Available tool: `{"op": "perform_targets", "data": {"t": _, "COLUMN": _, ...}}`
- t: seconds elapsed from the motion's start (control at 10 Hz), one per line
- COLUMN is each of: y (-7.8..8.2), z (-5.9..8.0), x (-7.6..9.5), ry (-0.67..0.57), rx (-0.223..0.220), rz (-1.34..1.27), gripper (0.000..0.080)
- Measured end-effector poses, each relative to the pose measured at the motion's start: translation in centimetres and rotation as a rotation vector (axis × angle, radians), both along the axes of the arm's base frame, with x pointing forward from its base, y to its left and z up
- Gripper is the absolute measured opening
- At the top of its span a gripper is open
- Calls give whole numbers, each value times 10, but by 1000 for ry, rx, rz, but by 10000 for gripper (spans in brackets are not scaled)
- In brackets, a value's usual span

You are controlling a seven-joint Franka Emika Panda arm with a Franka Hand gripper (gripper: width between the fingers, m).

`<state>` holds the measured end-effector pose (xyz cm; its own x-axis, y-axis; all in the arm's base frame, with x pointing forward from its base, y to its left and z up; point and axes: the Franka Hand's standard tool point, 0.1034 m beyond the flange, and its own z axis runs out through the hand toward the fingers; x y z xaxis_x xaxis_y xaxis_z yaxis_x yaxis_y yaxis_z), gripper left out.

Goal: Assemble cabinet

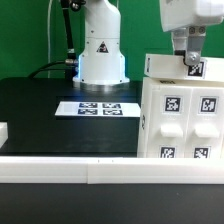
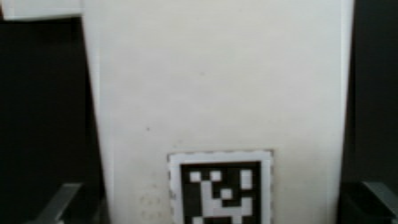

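Note:
The cabinet (image 1: 178,112) is a large white box at the exterior view's right, its front made of small panels with black-and-white tags. My gripper (image 1: 190,64) hangs right over its top edge, next to a tag up there. In the wrist view a white panel of the cabinet (image 2: 214,90) with one tag fills the picture. My gripper (image 2: 217,205) straddles it, with one finger (image 2: 63,202) on each side. No clear gaps show between the fingers and the panel, so the gripper reads as closed on it and holds it.
The marker board (image 1: 97,107) lies flat on the black table near the middle. The robot's white base (image 1: 101,55) stands behind it. A small white block (image 1: 3,131) sits at the exterior view's left edge. A white rail (image 1: 90,172) runs along the front.

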<state>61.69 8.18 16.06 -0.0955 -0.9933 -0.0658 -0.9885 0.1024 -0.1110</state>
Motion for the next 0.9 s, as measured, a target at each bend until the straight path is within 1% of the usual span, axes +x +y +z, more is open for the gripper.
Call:
{"op": "perform_targets", "data": {"t": 0.3, "y": 1, "z": 1, "x": 0, "ry": 10, "rx": 34, "rz": -224, "gripper": 563}}
{"op": "perform_targets", "data": {"t": 0.7, "y": 3, "z": 2, "x": 2, "ry": 10, "rx": 58, "rz": -274, "gripper": 563}}
{"op": "perform_targets", "data": {"t": 0.8, "y": 7, "z": 2, "x": 1, "ry": 13, "rx": 76, "rz": -289, "gripper": 664}}
{"op": "perform_targets", "data": {"t": 0.9, "y": 10, "z": 1, "x": 1, "ry": 12, "rx": 79, "rz": -263, "gripper": 664}}
